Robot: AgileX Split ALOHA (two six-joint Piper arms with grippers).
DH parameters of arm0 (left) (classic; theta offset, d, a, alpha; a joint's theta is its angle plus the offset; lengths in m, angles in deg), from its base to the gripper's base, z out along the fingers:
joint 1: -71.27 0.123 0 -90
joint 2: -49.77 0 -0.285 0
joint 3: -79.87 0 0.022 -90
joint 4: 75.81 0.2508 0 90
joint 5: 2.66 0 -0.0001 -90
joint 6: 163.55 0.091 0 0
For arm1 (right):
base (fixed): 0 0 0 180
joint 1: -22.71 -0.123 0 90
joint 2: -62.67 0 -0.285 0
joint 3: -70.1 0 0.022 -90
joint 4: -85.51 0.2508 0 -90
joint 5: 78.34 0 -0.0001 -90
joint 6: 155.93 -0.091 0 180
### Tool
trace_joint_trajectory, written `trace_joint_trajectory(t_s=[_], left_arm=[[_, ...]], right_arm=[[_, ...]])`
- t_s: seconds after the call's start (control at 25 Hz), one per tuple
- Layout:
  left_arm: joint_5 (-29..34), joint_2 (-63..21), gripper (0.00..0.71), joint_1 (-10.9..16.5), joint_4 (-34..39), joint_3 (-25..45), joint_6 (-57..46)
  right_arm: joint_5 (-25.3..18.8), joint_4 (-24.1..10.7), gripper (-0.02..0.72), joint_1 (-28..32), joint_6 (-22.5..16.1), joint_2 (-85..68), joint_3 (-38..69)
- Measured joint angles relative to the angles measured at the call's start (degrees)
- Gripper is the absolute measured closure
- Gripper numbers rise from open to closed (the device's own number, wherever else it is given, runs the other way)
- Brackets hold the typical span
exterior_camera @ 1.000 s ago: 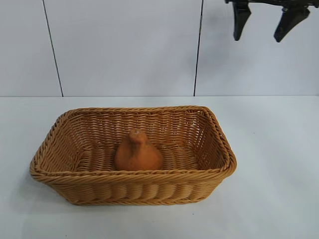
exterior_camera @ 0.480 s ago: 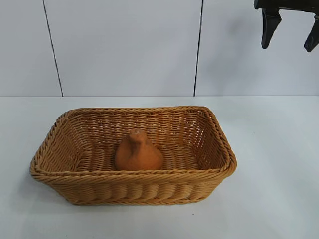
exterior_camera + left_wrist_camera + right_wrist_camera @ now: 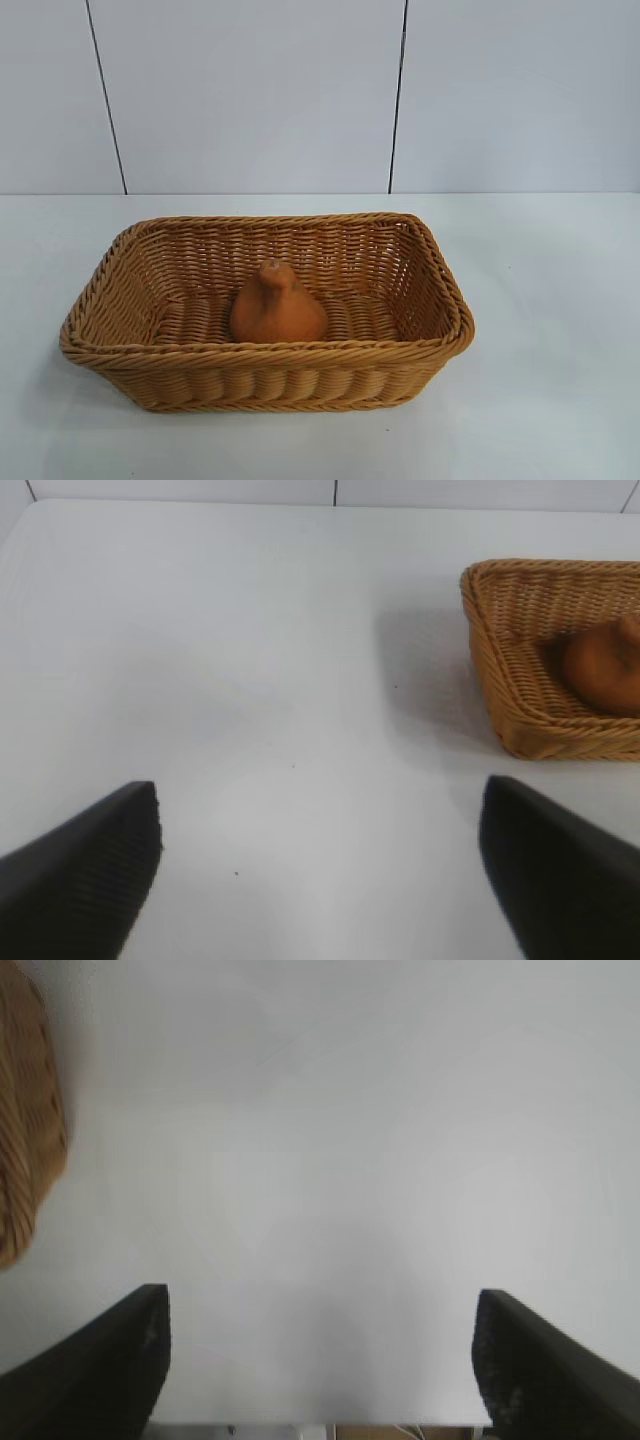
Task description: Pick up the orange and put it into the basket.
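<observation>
The orange [image 3: 277, 305] sits in the basket [image 3: 440, 300] on a white table [image 3: 560, 300]; both hands spread, empty

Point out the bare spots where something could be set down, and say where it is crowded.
Bare table lies right of the basket, left of it, and behind it toward the wall. Inside, the orange fills the middle of the floor; the ends beside it are free. Both grippers hang open over bare tabletop.

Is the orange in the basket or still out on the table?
In. The orange sits on the floor of the basket, walls all around it.
</observation>
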Motion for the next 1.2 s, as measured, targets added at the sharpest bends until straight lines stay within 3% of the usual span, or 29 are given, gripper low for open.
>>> trace_joint_trajectory(t_s=[0.24,0.44,0.68,1.2], left_arm=[[0.0,0.0,0.095,0.0,0.0,0.0,0.0],[0.0,0.0,0.095,0.0,0.0,0.0,0.0],[0.0,0.0,0.095,0.0,0.0,0.0,0.0],[-0.1,0.0,0.095,0.0,0.0,0.0,0.0]], right_arm=[[4.6,0.0,0.135,0.0,0.0,-22.0,19.2],[8.1,0.0,0.135,0.0,0.0,-39.4,28.7],[11.2,0.0,0.135,0.0,0.0,-56.3,30.6],[11.3,0.0,0.135,0.0,0.0,-75.0,30.6]])
